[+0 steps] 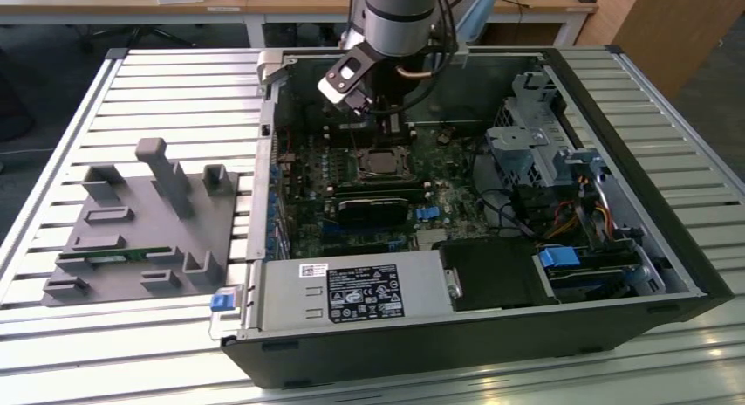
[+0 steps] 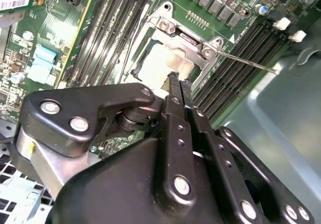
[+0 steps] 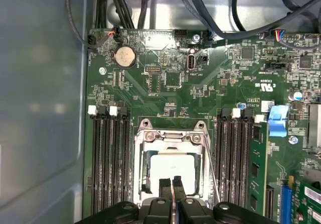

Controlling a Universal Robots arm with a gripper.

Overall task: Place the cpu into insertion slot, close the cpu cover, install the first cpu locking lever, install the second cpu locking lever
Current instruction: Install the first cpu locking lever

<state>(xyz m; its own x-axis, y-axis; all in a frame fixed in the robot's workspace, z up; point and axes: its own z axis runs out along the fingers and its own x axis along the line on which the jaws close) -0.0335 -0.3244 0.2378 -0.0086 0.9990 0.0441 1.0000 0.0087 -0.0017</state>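
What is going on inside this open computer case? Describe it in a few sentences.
A robot arm's black gripper, fingers closed together, hangs over the edge of the small square silver-grey cpu. The chip sits in the insertion slot on the green circuit board, and the thin silvery cpu cover appears to lie around it. A thin wire lever sticks out sideways.

A: What was found crowding the insertion slot (image 1: 382, 163) in the exterior view?
B: A drive cage (image 1: 529, 147) was seen at three o'clock, the case wall (image 1: 263, 99) at nine, and memory slots (image 1: 372, 194) and a black card (image 1: 370, 211) at six.
A: Was any open way noted?
B: Room was seen straight above the socket. In the second wrist view, a thin lever (image 2: 248, 63) was seen jutting out beside the cpu cover (image 2: 165, 24).
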